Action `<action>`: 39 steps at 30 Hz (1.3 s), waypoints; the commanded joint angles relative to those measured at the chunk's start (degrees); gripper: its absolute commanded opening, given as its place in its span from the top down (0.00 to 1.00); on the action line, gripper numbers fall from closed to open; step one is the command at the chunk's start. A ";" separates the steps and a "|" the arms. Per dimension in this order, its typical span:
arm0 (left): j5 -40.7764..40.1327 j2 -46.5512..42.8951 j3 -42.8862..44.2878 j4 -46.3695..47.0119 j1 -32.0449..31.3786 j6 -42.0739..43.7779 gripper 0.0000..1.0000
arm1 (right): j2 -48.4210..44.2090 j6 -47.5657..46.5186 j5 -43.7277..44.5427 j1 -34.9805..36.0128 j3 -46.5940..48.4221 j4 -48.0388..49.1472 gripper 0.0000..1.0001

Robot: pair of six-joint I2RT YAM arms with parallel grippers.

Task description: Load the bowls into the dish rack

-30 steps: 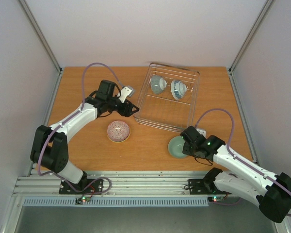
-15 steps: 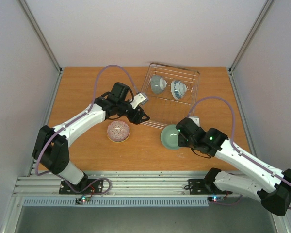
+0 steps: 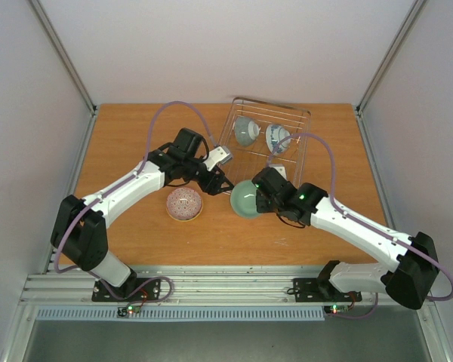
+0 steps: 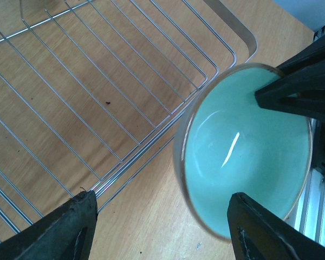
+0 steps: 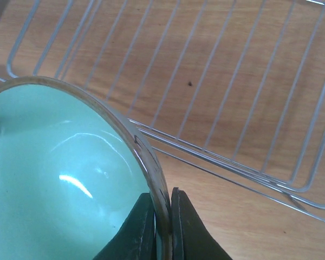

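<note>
My right gripper [image 3: 258, 197] is shut on the rim of a pale green bowl [image 3: 243, 199] and holds it tilted above the table, at the near left corner of the wire dish rack [image 3: 302, 158]. In the right wrist view the fingers [image 5: 146, 227] pinch the green bowl's rim [image 5: 151, 168]. My left gripper [image 3: 220, 182] is open, right beside the green bowl [image 4: 244, 151]. A pink-red patterned bowl [image 3: 184, 204] sits on the table. A pale bowl [image 3: 246, 131] and a blue-and-white bowl [image 3: 278, 139] stand in the rack.
The rack's wire floor fills the upper part of both wrist views [image 4: 97, 81] [image 5: 233, 81]. Grey side walls and metal posts bound the wooden table [image 3: 128, 143]. A metal rail [image 3: 211, 286] runs along the near edge.
My right gripper has carried the green bowl up and to the left, from the table's near right to the rack's near left corner. My left gripper moved right toward the rack and then held still.
</note>
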 commanded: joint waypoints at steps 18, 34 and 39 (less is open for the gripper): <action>1.60 1.66 1.35 0.07 -0.34 1.48 1.00 | -0.47 -4.06 0.00 1.36 5.86 9.42 0.99; 21.16 0.34 -1.09 1.77 6.16 3.20 1.00 | -6.12 -6.79 -11.67 1.40 0.52 16.17 0.11; 27.44 0.55 -1.98 3.45 8.95 2.09 0.99 | -6.44 -5.89 -18.51 1.38 -0.91 19.24 0.03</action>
